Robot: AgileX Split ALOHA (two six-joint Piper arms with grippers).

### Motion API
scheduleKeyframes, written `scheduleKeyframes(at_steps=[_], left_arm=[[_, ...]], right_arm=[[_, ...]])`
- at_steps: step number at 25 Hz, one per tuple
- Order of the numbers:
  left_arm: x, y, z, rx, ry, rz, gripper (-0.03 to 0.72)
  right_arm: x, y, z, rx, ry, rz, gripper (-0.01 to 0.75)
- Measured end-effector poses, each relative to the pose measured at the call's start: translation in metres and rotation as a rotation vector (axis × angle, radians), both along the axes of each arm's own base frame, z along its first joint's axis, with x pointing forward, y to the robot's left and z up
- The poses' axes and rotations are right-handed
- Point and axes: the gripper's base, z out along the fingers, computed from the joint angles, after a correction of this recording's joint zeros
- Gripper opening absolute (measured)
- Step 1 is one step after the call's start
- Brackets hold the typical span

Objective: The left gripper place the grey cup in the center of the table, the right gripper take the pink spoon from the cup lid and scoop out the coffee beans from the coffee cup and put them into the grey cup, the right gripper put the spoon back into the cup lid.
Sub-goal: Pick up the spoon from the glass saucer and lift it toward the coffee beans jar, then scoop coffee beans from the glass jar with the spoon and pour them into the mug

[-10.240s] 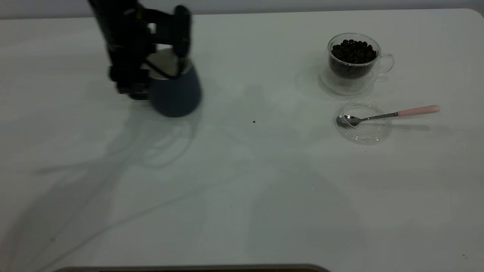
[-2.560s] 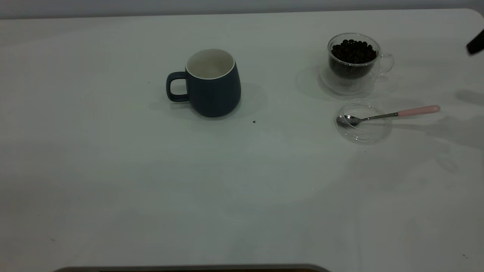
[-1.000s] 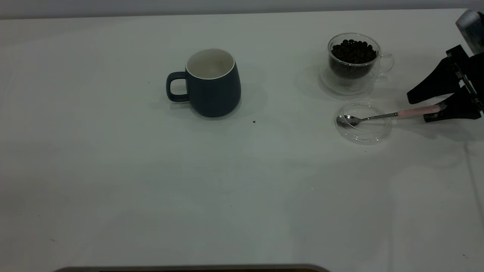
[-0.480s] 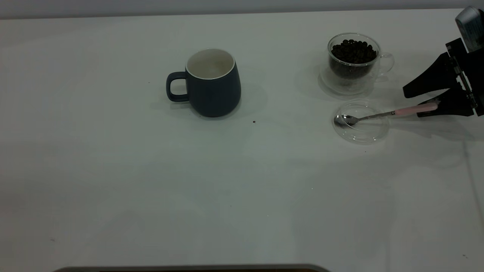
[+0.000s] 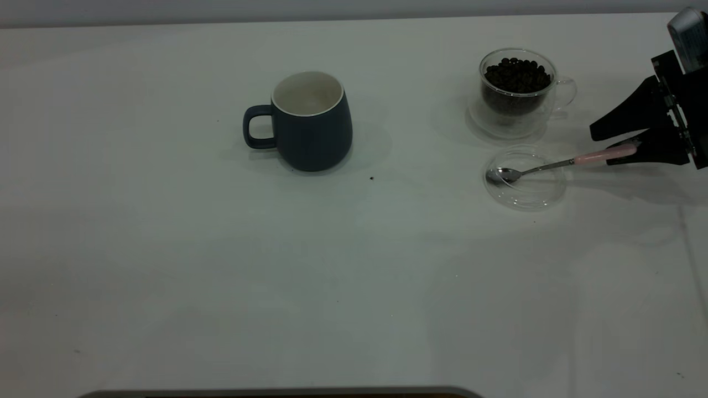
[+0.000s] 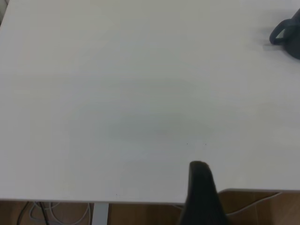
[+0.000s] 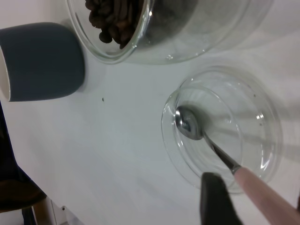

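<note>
Nearest you, the front half of the table [image 5: 332, 287] is plain white with a few tiny dark specks. Your left gripper [image 6: 199, 197] is parked at the table's near left edge; only one dark finger shows in its wrist view, so you cannot tell whether it is spread or pressed together. From there the grey cup [image 6: 287, 33] is a small shape well away across the tabletop.

Farther in, the grey cup [image 5: 312, 120] stands upright near the middle of the table, its handle pointing to the left side and its white inside showing no beans. A single dark speck lies just beside its base on the right.

Over on your right, the lid [image 5: 524, 178] lies flat on the table, and the spoon [image 5: 558, 165] has its metal bowl resting inside the lid while its pink handle slants up and out past the rim. Your right gripper [image 5: 622, 145] is at the handle's far end, one finger above and one below, closed on the pink handle. The right wrist view shows the spoon's bowl [image 7: 189, 124] touching the lid [image 7: 262, 117] floor, with the pink handle running back between the fingers [image 7: 218, 199].

Farthest back, the glass cup [image 5: 517, 91] stands just behind the lid, filled with coffee beans [image 5: 517, 74], its handle to the right.
</note>
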Motion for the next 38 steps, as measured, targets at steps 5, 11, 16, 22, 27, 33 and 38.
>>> scheduleKeyframes(at_steps=[5, 11, 16, 22, 27, 33, 38], left_arm=[[0.000, 0.000, 0.000, 0.000, 0.000, 0.000, 0.586], [0.000, 0.000, 0.000, 0.000, 0.000, 0.000, 0.586], [0.000, 0.000, 0.000, 0.000, 0.000, 0.000, 0.586], [0.000, 0.000, 0.000, -0.001, 0.000, 0.001, 0.586], [0.000, 0.000, 0.000, -0.001, 0.000, 0.001, 0.586], [0.000, 0.000, 0.000, -0.001, 0.000, 0.001, 0.586], [0.000, 0.000, 0.000, -0.001, 0.000, 0.001, 0.586]], right_arm=[[0.000, 0.000, 0.000, 0.008, 0.005, -0.001, 0.251], [-0.001, 0.003, 0.003, 0.042, 0.010, 0.012, 0.116], [-0.001, 0.001, 0.010, 0.026, -0.004, 0.039, 0.113], [0.004, -0.002, 0.042, -0.022, -0.072, 0.085, 0.113], [0.006, -0.004, 0.077, -0.062, -0.105, 0.113, 0.113], [0.013, -0.004, 0.119, -0.068, -0.207, 0.042, 0.113], [0.026, -0.003, 0.124, -0.098, -0.310, -0.052, 0.113]])
